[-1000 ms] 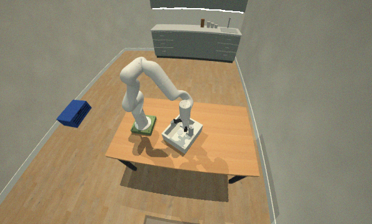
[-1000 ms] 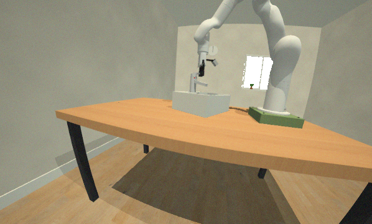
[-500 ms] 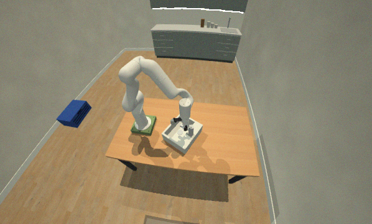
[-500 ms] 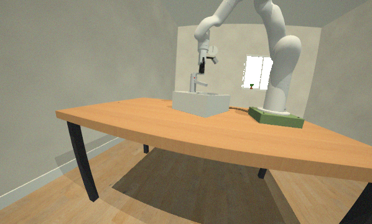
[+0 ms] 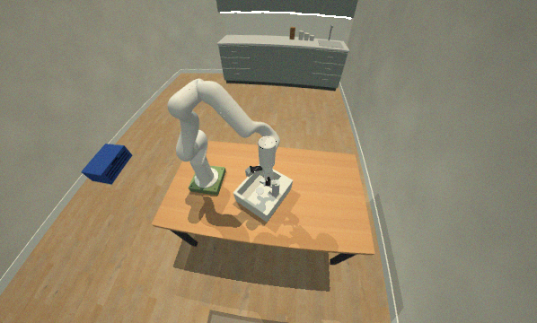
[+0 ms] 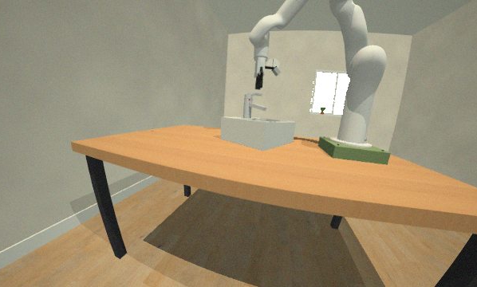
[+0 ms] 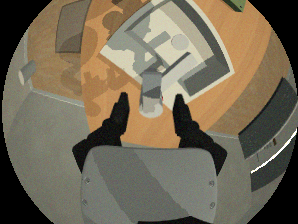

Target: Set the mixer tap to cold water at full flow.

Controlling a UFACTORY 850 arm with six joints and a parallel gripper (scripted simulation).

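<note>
Hovering above the mixer tap, end effector partly spread and empty.

The end effector [image 6: 258, 83] hangs directly above the mixer tap [image 6: 248, 106], apart from it, fingers pointing down; in the wrist view the two dark fingers stand either side of the tap body with a gap on each flank, a spread judged suited to straddling the lever [image 6: 257, 96] on descent. The tap stands at the back rim of the white basin [image 6: 258, 131], on the side away from the arm's green base plate [image 6: 376, 159], spout reaching over the bowl. The lever lies low, so flow is judged not yet raised. A red dot [image 6: 249, 99] shows on the tap body; the blue dot is not visible. The basin rests on the table [image 6: 183, 151], beside the base plate.
</note>
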